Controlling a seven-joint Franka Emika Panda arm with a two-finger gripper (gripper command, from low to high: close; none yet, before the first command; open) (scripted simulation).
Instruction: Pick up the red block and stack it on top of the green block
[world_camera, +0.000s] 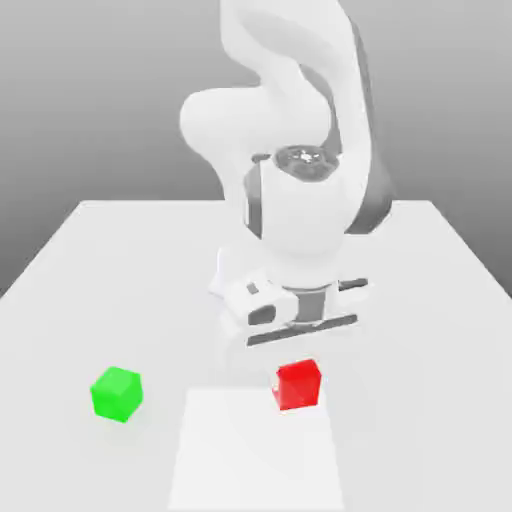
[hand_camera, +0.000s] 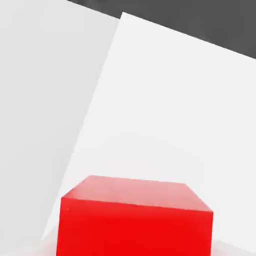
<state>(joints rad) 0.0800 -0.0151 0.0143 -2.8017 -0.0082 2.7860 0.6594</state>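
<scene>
A white arm leans low over the desk (world_camera: 90, 240), its end effector (world_camera: 298, 345) just above the red block (world_camera: 298, 385) with fingers about a block's width apart; whether they pinch the block I cannot tell. The green block (world_camera: 117, 393) sits well apart toward the exterior view's left; the red one looks small, rigid and probably light, best gripped across two opposite flat sides.

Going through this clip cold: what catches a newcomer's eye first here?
The big white arm fills the middle of the exterior view, bent down over the table. Just below its hand sits the red block, which also looms close in the hand view. The green block stands apart toward the exterior view's left.
</scene>
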